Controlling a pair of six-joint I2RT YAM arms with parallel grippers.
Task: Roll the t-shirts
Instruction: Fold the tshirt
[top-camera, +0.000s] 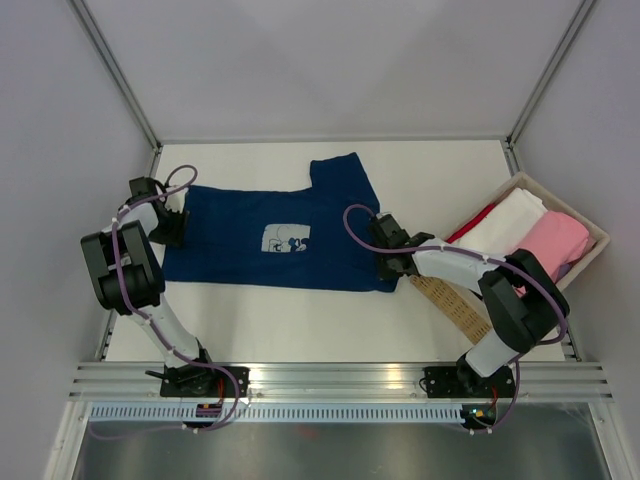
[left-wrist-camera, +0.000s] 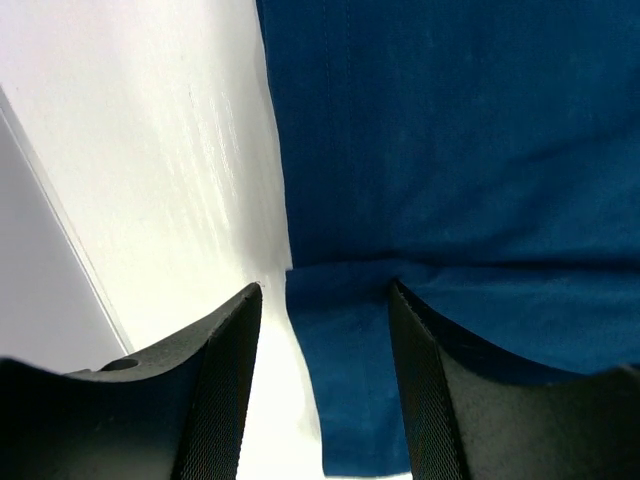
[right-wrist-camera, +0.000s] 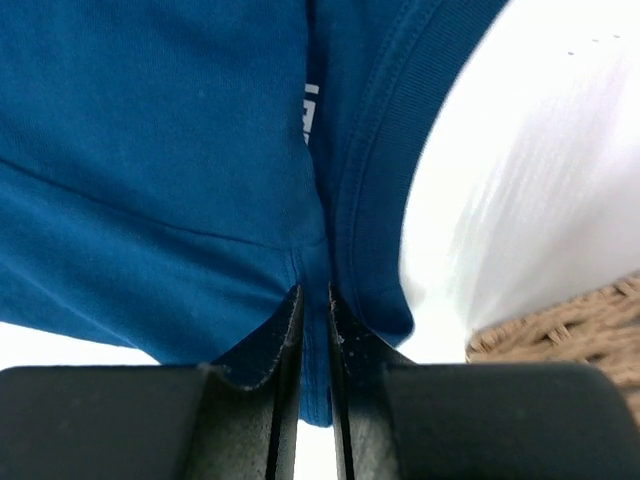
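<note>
Navy t-shirt (top-camera: 240, 245) lies flat across the middle of the table (top-camera: 300, 320), hem toward the left edge and collar toward the right edge. One sleeve points at the far edge. The pale chest print (top-camera: 285, 238) faces up.

Left gripper (top-camera: 170, 222) is at the hem end. On my left wrist view its jaws stand apart astride the shirt's edge (left-wrist-camera: 325, 290): one finger (left-wrist-camera: 230, 380) over bare table, the other (left-wrist-camera: 430, 390) over blue cloth. I cannot tell whether it touches the fabric.

Right gripper (top-camera: 388, 255) is at the collar end, near the shirt's near-right corner. On my right wrist view its jaws are nearly together, with a fold of the navy cloth pinched between them (right-wrist-camera: 315, 300), just beside the ribbed collar (right-wrist-camera: 365, 190).

A basket (top-camera: 590, 235) at the right edge holds folded white cloth (top-camera: 510, 220), pink cloth (top-camera: 555, 240) and a sliver of red (top-camera: 470, 225). Its woven side wall shows under the right arm.
</note>
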